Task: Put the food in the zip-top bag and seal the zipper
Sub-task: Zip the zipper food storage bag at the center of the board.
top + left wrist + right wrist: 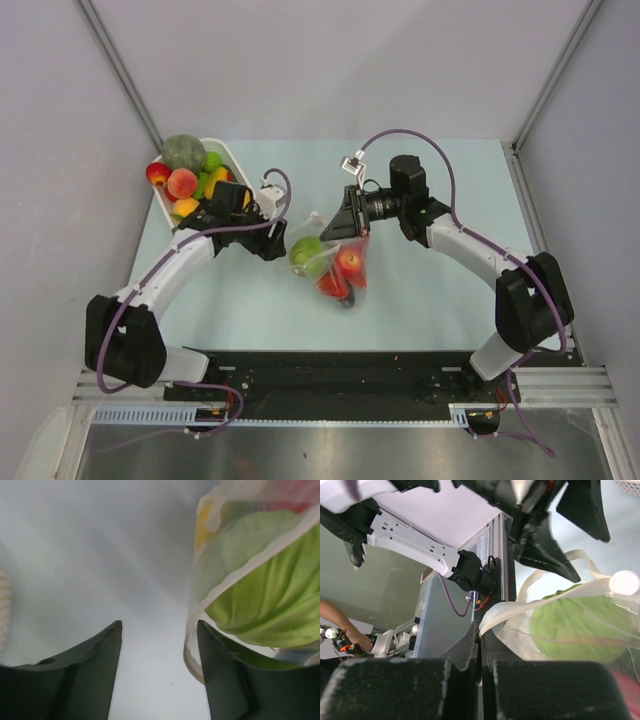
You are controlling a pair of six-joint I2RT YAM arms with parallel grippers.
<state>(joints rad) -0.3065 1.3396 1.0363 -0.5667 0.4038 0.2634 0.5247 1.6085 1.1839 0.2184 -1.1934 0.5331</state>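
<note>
- Centrally on the table (pixel 430 295), the zip-top bag (pixel 328 262) lies between the two arms. It holds a green round fruit (pixel 307 254), a red apple (pixel 349 262) and a red piece (pixel 334 284) lower down, perhaps the pepper.
- The right gripper (pixel 479 645) has its jaws pressed together on the bag's pale mouth edge (pixel 506 610), which runs out from between them toward the green fruit.
- The left gripper (pixel 159 626) stands at the bag's left side with its jaws apart and the bag's rim showing between them. One finger (pixel 225 680) is just beside the bag's rim, and the close, blurred view does not show whether they touch.
- The white basket (pixel 240 165) sits at the far left of the table and holds more food (pixel 181 183): a dark green round piece, red-orange, lime and yellow ones.
</note>
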